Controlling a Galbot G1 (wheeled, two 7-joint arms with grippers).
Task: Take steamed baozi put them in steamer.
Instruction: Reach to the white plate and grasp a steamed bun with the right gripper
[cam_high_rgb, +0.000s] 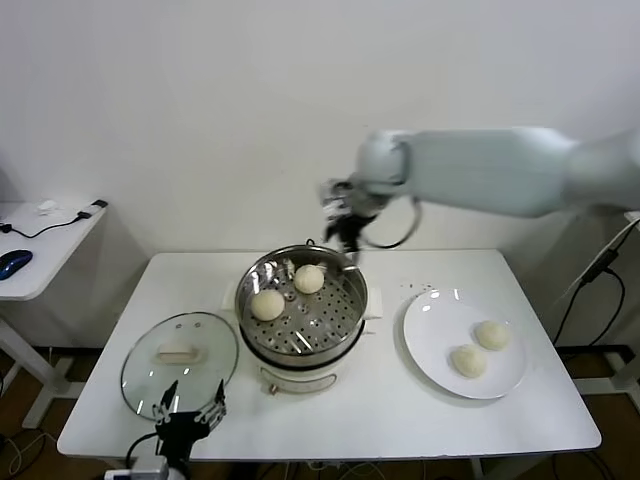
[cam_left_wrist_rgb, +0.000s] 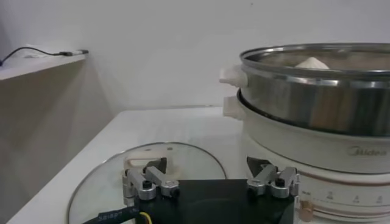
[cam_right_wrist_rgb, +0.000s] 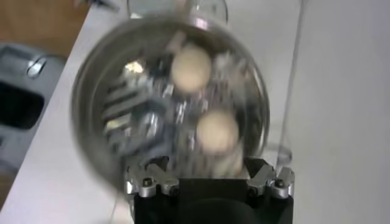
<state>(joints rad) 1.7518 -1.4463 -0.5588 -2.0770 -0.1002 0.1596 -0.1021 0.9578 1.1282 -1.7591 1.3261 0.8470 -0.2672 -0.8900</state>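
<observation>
Above the steamer's (cam_high_rgb: 345, 318) far rim, right gripper (cam_high_rgb: 349, 240) fingers released, holding nothing.

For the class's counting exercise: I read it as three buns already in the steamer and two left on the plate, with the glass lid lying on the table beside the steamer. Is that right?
Not quite. The head view shows two buns in the steamer, not three. The rest stands: two buns left on the plate, and the lid lies on the table beside the steamer.
</observation>
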